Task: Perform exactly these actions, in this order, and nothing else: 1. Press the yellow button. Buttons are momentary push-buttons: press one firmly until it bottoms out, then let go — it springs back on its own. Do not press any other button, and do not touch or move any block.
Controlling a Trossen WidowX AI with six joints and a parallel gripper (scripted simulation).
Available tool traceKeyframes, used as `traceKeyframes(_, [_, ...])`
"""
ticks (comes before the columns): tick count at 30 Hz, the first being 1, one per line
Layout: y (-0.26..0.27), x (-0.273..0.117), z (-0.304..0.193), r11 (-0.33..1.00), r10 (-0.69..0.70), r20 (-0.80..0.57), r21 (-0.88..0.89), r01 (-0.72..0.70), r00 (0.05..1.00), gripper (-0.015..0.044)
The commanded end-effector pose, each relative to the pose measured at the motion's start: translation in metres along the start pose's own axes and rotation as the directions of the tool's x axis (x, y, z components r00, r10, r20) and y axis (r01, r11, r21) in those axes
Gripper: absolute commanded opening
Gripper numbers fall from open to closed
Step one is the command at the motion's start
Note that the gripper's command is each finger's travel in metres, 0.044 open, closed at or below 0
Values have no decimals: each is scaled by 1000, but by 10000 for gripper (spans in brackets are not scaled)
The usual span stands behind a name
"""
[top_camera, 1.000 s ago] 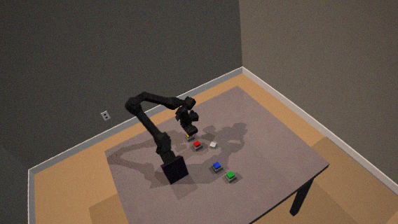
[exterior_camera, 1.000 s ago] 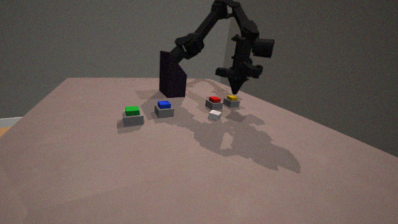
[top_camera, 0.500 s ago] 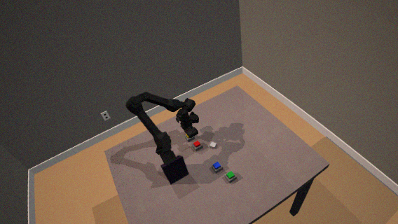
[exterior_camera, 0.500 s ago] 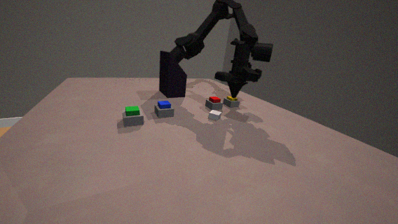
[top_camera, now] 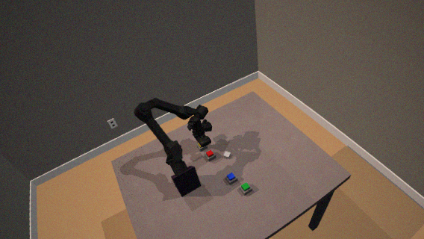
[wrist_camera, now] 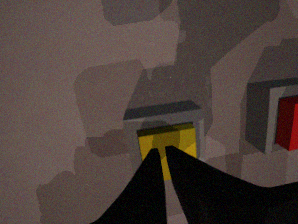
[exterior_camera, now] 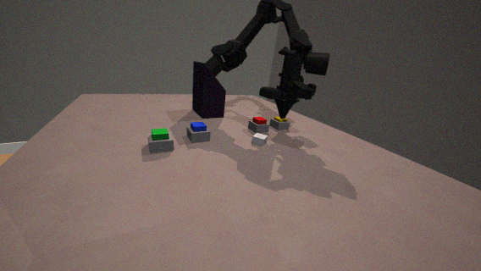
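from the top view we see our gripper (top_camera: 203, 143) pointing down onto the yellow button (top_camera: 200, 146), just beside the red button (top_camera: 210, 153); the white block (top_camera: 227, 154) sits apart from it. in the exterior view our closed fingertips (exterior_camera: 282, 114) meet the yellow button's (exterior_camera: 280, 119) cap, with the blue button (exterior_camera: 198, 126) and green button (exterior_camera: 160, 134) well off along the table (exterior_camera: 212, 220). in the wrist view our fingers are pinched together, holding nothing, tips resting on the yellow cap (wrist_camera: 174, 140).
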State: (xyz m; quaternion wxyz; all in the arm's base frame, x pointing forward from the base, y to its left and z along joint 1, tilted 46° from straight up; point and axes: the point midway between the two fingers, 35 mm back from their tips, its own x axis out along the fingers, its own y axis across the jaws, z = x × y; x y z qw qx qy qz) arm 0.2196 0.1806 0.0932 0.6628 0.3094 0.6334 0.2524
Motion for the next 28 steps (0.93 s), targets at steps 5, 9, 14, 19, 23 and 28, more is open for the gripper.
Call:
traceKeyframes(5, [-1, -7, 0, 1000, -3, -2, 3, 3, 1000, 20])
traceKeyframes(9, [-3, -31, -2, 1000, -10, -9, 12, 11, 1000, 20])
traceKeyframes(14, [-3, -32, -1, 1000, -11, -9, 12, 11, 1000, 46])
traceKeyframes(19, [-5, -69, 28, 1000, -19, -9, 11, 19, 1000, 178])
traceKeyframes(23, [-6, -92, 42, 1000, -14, -8, 11, 14, 1000, 283])
traceKeyframes(28, [-6, -92, 42, 1000, -14, -8, 11, 14, 1000, 387])
